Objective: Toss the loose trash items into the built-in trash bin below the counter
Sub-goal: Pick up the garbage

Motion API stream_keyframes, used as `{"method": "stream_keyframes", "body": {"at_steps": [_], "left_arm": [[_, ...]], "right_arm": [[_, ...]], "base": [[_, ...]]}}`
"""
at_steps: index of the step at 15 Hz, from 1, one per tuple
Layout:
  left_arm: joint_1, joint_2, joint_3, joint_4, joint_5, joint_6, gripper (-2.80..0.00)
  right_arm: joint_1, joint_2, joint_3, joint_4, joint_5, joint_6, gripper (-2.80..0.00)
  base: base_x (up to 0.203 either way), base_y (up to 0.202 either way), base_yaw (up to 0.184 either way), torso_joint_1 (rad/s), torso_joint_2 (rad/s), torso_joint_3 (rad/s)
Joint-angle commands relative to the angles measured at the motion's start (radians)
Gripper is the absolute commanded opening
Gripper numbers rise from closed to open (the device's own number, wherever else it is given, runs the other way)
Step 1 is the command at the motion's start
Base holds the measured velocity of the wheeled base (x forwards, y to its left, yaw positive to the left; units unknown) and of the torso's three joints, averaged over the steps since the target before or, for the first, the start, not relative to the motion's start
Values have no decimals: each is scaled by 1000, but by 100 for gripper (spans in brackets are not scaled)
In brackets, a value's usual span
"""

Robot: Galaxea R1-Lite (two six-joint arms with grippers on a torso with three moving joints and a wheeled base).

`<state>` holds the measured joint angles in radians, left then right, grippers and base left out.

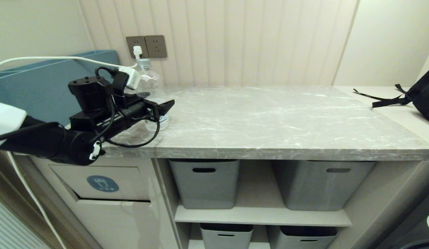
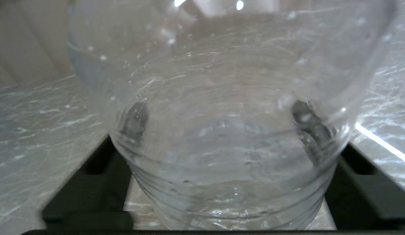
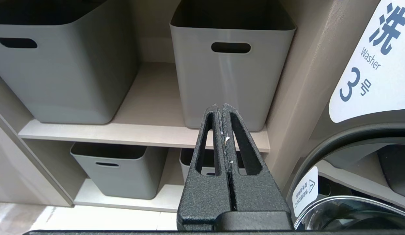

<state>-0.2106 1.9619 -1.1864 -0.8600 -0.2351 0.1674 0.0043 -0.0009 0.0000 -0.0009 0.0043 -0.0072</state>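
Note:
A clear plastic water bottle (image 1: 150, 83) stands upright on the grey marble counter (image 1: 269, 117) near its left end. My left gripper (image 1: 162, 109) reaches in level from the left and is open, one finger on each side of the bottle's lower body. In the left wrist view the bottle (image 2: 222, 130) fills the gap of the left gripper (image 2: 220, 122) and still rests on the counter (image 2: 42, 124). The built-in trash bin's flap with its blue sticker (image 1: 102, 183) is below the counter's left end. My right gripper (image 3: 222, 106) is shut and empty, parked low before the shelves.
Grey tubs (image 1: 204, 183) (image 1: 321, 185) sit on shelves under the counter. A black bag with straps (image 1: 390, 100) lies at the far right. A large blue box (image 1: 45, 90) stands behind my left arm. A white plug (image 1: 137, 52) hangs in the wall socket. A washer door (image 3: 368, 163) is beside my right gripper.

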Motion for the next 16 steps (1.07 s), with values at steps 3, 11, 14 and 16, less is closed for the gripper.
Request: {"method": "stream_keyframes", "body": {"at_steps": [3,11,14,16], "left_arm": [[-1,-9,5,-5,-1,0,-280],[7,-187,204,-5,4,1,-280],[23,-313,301,-5,13,-23,-280],[29,-431,371,0,52,-34,-280]], "right_arm": [[0,-1,0,-1,0,0,-280],[0,-1,0,1,0,0,-280],[0,-1,0,-1,0,0,-280],[0,-1,0,-1,0,0,-280]], "base": [[0,0,0,0,0,0],[0,0,0,0,0,0],[0,0,0,0,0,0],[0,0,0,0,0,0]]}}
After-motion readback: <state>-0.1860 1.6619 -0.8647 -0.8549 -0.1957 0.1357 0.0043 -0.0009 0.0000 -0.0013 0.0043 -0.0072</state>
